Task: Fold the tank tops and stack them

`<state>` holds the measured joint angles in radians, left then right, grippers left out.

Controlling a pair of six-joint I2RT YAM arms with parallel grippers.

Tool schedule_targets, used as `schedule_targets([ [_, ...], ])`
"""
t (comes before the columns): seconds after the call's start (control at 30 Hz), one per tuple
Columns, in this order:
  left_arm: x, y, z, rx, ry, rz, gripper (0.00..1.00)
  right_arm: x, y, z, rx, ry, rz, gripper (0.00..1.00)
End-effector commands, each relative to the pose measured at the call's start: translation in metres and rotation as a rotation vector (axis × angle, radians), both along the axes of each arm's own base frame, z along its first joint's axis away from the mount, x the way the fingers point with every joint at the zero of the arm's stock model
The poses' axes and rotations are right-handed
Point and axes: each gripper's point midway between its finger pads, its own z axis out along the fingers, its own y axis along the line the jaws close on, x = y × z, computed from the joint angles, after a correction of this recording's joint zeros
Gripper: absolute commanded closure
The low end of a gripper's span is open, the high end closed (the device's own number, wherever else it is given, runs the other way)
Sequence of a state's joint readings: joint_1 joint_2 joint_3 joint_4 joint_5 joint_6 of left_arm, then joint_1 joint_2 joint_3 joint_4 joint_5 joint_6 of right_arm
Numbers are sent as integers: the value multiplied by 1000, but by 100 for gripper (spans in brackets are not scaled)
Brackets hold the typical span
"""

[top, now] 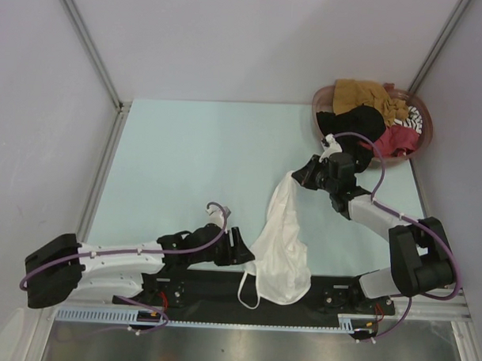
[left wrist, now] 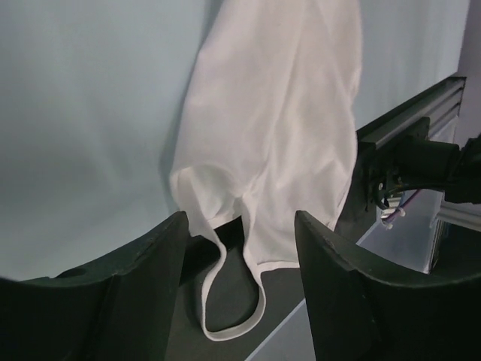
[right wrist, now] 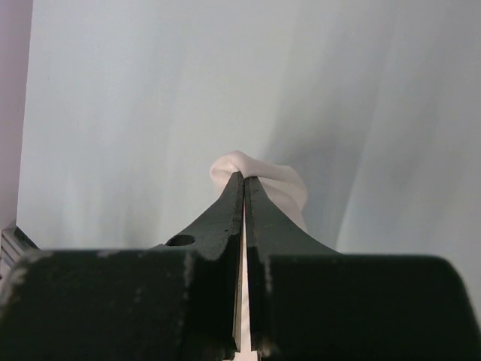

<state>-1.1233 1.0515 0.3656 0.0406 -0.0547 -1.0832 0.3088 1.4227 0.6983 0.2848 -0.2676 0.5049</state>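
A white tank top [top: 282, 245] hangs from my right gripper [top: 299, 176], which is shut on its upper end above the table. The right wrist view shows the jaws pressed together on a bunch of the white cloth [right wrist: 279, 186]. The garment's lower end and a strap loop [left wrist: 225, 320] lie on the black base plate. My left gripper [top: 243, 248] sits low just left of that lower end. Its jaws stand apart and the white tank top [left wrist: 278, 113] lies just ahead of them, with nothing between. More tank tops fill the basket: mustard [top: 363, 94], black [top: 355, 121], red [top: 401, 140], striped [top: 411, 117].
The round reddish-brown basket [top: 426, 127] stands at the back right corner, close to the right arm's wrist. A black base plate [top: 198, 286] and a metal rail [top: 244, 323] run along the near edge. Grey walls close in the pale table [top: 194, 163] on three sides.
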Motion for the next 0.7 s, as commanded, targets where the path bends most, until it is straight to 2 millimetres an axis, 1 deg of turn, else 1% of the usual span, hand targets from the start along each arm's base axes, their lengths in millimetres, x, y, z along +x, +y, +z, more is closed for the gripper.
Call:
schedule_targets([
  [0.0, -5, -9, -3, -82, 120, 111, 35, 6, 1, 20, 19, -79, -18, 100],
  [0.03, -6, -13, 0, -106, 138, 129, 36, 6, 1, 19, 19, -78, -18, 100],
  [0.07, -7, -14, -2, -103, 143, 141, 38, 6, 1, 19, 19, -78, -16, 100],
  [0.13, -13, -21, 1, -116, 165, 150, 38, 7, 2, 16, 18, -71, -17, 100],
  [0.17, -11, -22, 1, -112, 159, 171, 38, 7, 2, 16, 21, -68, -13, 100],
  [0.2, -15, -24, 2, -98, 160, 174, 38, 7, 2, 14, 20, -65, -13, 100],
  [0.23, -16, -25, 2, -96, 162, 186, 39, 8, 3, 14, 22, -62, -11, 100],
  [0.27, -13, -28, 7, -100, 143, 202, 40, 7, 5, 13, 25, -61, -4, 100],
  [0.3, -15, -25, 3, -67, 136, 209, 40, 7, 4, 13, 25, -61, -6, 100],
  [0.37, -12, -21, 3, -31, 109, 236, 40, 7, 4, 14, 26, -62, -5, 100],
  [0.43, -6, -11, 4, 41, 60, 285, 40, 7, 4, 13, 26, -62, -5, 100],
  [0.53, -2, 1, 7, 116, 20, 326, 40, 7, 5, 13, 29, -61, -1, 100],
  [0.57, -2, -1, 12, 114, 13, 327, 40, 7, 5, 12, 29, -59, 1, 100],
  [0.67, -9, -12, 16, 80, 15, 290, 40, 7, 6, 11, 29, -55, 2, 100],
])
